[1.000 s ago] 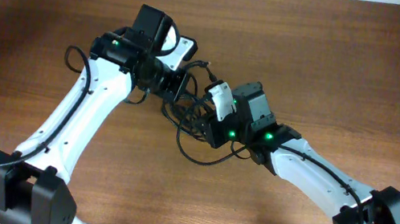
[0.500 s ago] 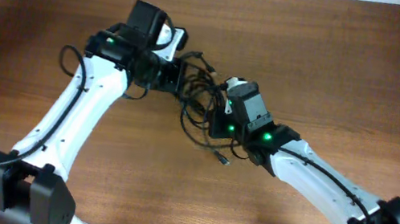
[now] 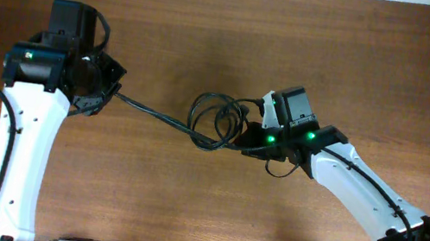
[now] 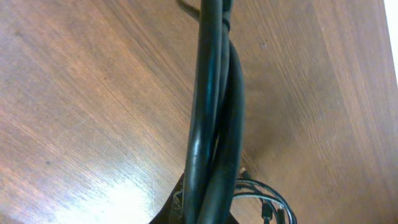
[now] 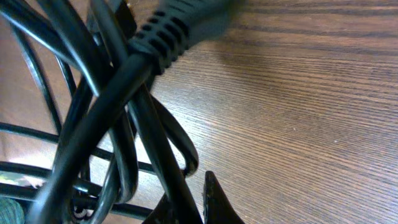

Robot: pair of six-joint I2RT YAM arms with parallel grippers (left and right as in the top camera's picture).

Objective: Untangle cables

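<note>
Reaching up the brown wooden table (image 3: 364,67), the white left arm's fingers (image 3: 109,84) clamp black rubber cables (image 3: 159,115) that stretch rightward, slightly downward, into loops at the elbow-bent right arm's fingers (image 5: 211,200), which pinch a strand.

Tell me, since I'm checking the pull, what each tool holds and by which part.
Left tool grips the black cables at the taut stretch's left end; right tool grips the looped tangle's right side.

two arms (image 3: 20,132), one wooden table (image 3: 380,78), and what looks like two black cables (image 3: 163,116).
</note>
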